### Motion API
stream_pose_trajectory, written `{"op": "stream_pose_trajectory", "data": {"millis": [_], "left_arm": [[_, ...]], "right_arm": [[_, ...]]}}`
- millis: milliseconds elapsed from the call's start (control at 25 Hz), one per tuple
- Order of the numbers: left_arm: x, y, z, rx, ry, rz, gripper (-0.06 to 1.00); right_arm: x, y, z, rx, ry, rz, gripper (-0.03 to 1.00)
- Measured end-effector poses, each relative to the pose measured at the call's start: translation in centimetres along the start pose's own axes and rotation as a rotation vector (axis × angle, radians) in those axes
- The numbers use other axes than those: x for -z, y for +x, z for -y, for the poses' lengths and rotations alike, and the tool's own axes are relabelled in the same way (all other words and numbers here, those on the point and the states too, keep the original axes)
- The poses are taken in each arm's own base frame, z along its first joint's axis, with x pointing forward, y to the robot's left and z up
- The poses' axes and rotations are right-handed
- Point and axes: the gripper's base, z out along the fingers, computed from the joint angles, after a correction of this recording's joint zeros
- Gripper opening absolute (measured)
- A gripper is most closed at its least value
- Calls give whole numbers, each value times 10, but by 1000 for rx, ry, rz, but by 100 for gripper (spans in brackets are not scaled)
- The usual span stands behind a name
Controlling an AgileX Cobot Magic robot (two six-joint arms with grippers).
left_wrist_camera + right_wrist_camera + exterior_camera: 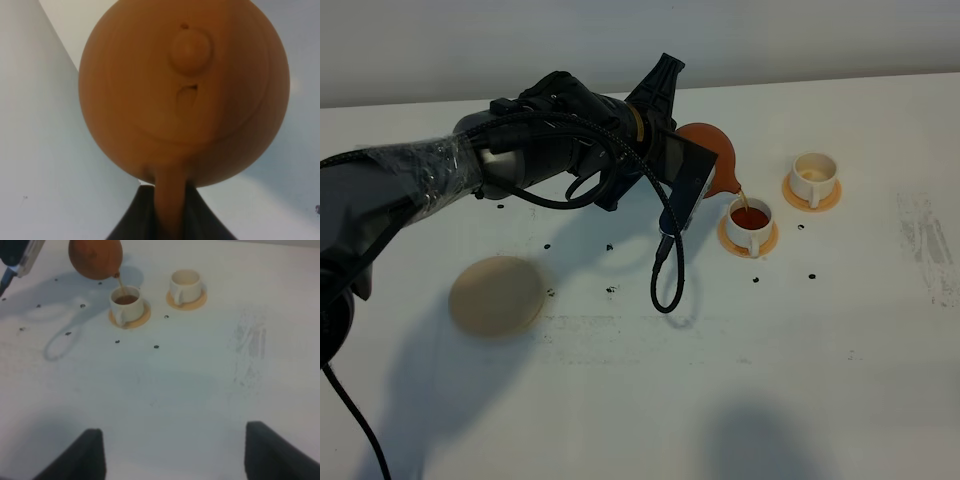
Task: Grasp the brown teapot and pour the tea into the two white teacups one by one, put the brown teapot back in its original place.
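brown teapot (716, 160) tilted in left claw (170, 212), tea (750, 217) streaming into left teacup (748, 237)

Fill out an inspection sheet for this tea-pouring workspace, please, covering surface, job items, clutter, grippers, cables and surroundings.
Surface: white table, scuff marks on its right side.
Job's things: brown teapot held tilted in the air, a thin stream of tea falling into the near cup; far cup shows no tea; each cup stands on an orange saucer; tan coaster bare.
Clutter: small dark specks scattered over the table.
Grippers: left gripper shut on the teapot's handle; right gripper open, holding nothing, well away from the cups.
Cables: black cable loops down from the left arm over the table.
Surroundings: pale wall; nothing else seen.
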Motion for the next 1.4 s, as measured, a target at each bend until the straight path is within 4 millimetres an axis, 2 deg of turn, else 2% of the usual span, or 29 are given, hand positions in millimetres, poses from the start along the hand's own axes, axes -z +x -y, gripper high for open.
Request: {"op": "stream_pose_trajectory", "data": {"millis": [1400], "left_arm": [[0, 0, -1, -3, -5, 1, 10]], "right_arm": [[0, 0, 0, 0, 0, 0, 59]]}}
